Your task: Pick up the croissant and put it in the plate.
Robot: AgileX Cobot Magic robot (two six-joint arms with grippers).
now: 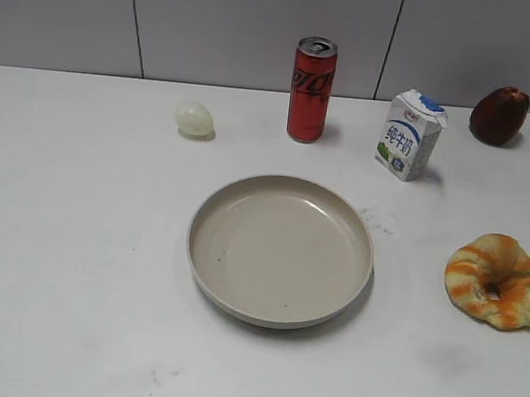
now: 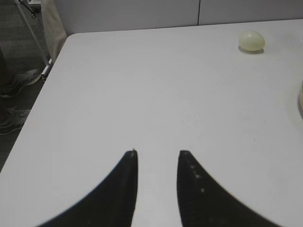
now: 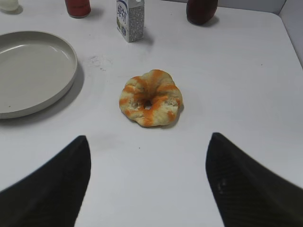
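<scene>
Right gripper (image 3: 147, 182): fingers spread wide apart, holding nothing, poised above the white table (image 3: 246, 85).
Croissant (image 3: 150, 97): lies flat on the table just ahead of the right gripper, in line with the gap between its fingers, and touches neither finger; in the exterior view the croissant (image 1: 498, 280) sits near the right edge, apart from the plate.
Plate (image 3: 33, 71): ahead and to the left of the right gripper, resting bare on the table with a strip of tabletop between it and the croissant; the exterior view shows the plate (image 1: 281, 250) at mid-table with nothing in it.
Milk carton (image 3: 130, 19): upright, beyond the croissant and slightly left as seen from the right gripper.
Dark red fruit (image 3: 202, 10): beyond the croissant to the right, near the far edge of the table.
Red can (image 1: 311, 88): stands upright behind the plate, to the left of the carton.
Left gripper (image 2: 157, 153): fingers a narrow gap apart, holding nothing, over bare tabletop.
Egg (image 2: 251, 40): far ahead and to the right of the left gripper, well apart from it; a sliver of the plate's rim (image 2: 300, 99) shows at the right edge of that view.
</scene>
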